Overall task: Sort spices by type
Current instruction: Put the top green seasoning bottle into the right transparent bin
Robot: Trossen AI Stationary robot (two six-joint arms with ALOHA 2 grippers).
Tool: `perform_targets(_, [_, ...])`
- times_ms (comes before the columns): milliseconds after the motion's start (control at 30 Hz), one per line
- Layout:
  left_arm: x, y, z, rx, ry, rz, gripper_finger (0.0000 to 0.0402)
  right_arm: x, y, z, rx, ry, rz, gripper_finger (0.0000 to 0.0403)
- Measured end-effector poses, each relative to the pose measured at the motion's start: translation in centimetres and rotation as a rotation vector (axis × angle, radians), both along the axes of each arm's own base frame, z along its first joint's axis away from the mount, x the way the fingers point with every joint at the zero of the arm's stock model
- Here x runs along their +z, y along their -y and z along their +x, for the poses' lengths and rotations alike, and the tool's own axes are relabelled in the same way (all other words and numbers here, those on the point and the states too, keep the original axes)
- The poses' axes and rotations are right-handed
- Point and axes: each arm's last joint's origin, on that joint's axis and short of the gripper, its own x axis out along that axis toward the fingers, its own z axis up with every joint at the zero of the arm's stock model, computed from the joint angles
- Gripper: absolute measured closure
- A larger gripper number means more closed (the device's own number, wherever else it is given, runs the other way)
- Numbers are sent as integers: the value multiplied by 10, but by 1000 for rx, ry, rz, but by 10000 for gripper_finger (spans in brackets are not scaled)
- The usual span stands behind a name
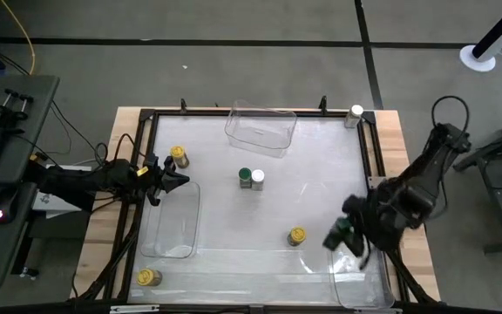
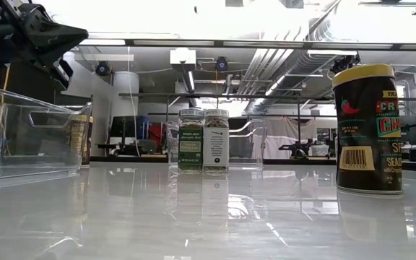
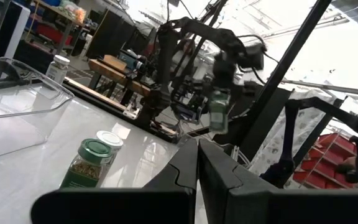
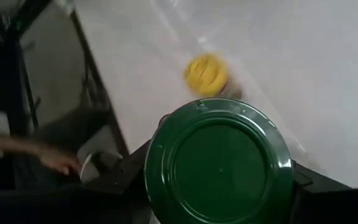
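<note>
Seven spice jars show. In the high view, a green-lidded jar [image 1: 245, 178] and a white-lidded jar [image 1: 257, 180] stand side by side mid-table. Yellow-lidded jars stand far left [image 1: 179, 155], near left [image 1: 149, 276] and near right [image 1: 296, 235]. Another white-lidded jar [image 1: 356, 113] stands at the far right corner. My right gripper [image 1: 342, 234] is shut on the second green-lidded jar [image 4: 219, 165] near the table's right edge. My left gripper [image 1: 171, 180], shut and holding nothing, hovers at the left side beside the far-left yellow jar. My right gripper pinches the green-lidded jar between its two fingers [image 4: 129, 177], one on each side of the body just under the lid [image 4: 166, 124]. The fingers come from above, pointing down, with the lid facing the wrist. The jar [image 3: 219, 109] is tilted and lifted clear of the table.
Three clear plastic bins sit on the table: one at the far edge [image 1: 260, 128], one along the left side [image 1: 172, 222], one at the near right corner [image 1: 360, 279]. A black frame [image 1: 146, 118] borders the table. Open surface lies between the middle jars and the near edge.
</note>
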Motion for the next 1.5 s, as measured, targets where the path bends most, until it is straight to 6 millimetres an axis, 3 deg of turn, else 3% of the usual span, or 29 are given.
perform_targets(267, [0,0,0,1,0,0,401,-38,-36,-6,101,-271,-98,204])
perform_targets(967, [0,0,0,1,0,0,401,-114,-68,18,316,-447,-566,204])
perform_targets(1300, [0,0,0,0,0,0,401,-118,-58,31,227,-463,-590,200])
perform_targets(1500, [0,0,0,0,0,0,401,-119,-54,36,216,-504,-554,138])
